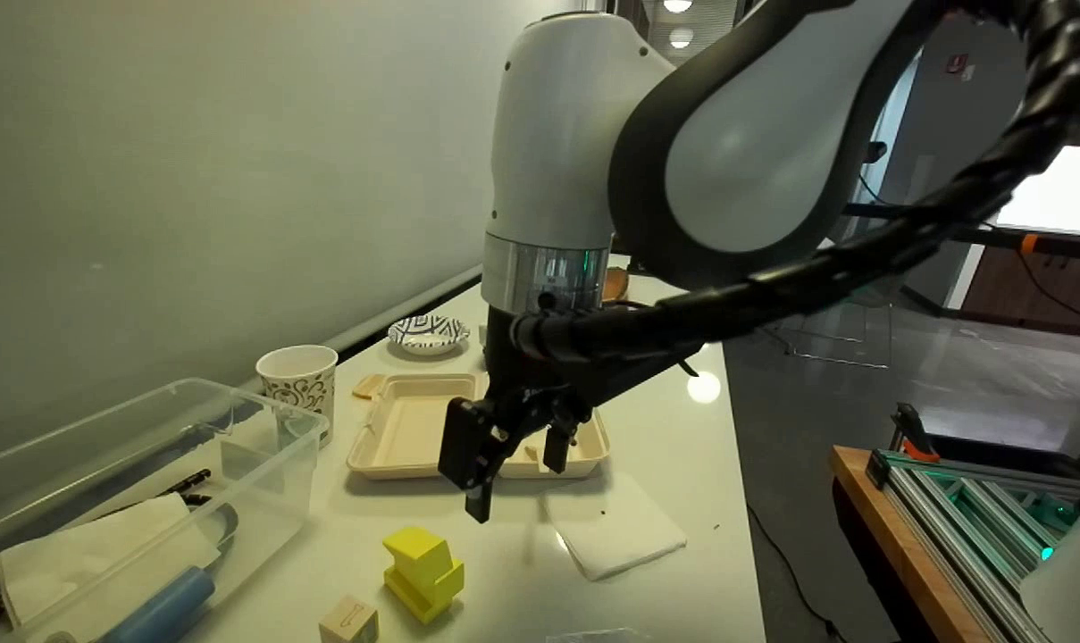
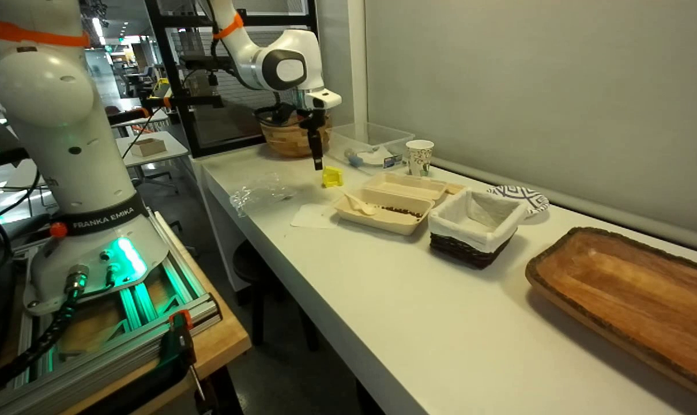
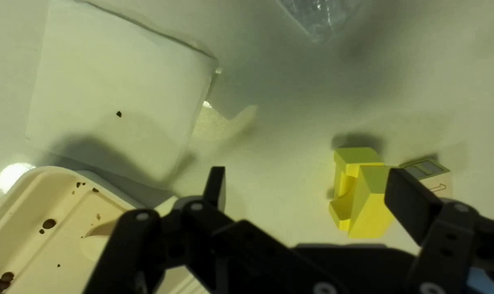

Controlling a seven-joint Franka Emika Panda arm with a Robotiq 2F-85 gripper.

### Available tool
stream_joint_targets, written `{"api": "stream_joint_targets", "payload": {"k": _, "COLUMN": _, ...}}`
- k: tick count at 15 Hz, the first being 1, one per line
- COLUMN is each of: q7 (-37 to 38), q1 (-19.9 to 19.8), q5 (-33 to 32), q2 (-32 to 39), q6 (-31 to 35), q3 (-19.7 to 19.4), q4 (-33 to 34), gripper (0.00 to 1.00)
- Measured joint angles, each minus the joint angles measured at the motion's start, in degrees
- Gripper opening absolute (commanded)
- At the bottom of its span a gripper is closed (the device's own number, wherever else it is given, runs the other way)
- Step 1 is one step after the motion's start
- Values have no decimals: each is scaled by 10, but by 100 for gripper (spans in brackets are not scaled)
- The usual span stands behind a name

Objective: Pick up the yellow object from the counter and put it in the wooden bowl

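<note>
Over there below the black gripper (image 3: 314,194), fingers (image 3: 412,204) wide apart, yellow object (image 3: 369,208) on the white counter (image 2: 406,300), nearer one finger, tan cube (image 1: 347,621) close by, open food container (image 1: 414,420) toward the other

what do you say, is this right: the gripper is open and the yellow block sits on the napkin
Not quite: the gripper is open, but the yellow block sits on the counter, apart from the napkin, as the wrist view shows.
</note>
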Motion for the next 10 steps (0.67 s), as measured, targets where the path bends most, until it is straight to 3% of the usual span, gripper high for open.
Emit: {"api": "stream_joint_targets", "payload": {"k": 10, "q7": 2, "q1": 19, "q5": 15, "q2": 11, "q6": 0, "q3": -11, "q4": 12, "gripper": 100}}
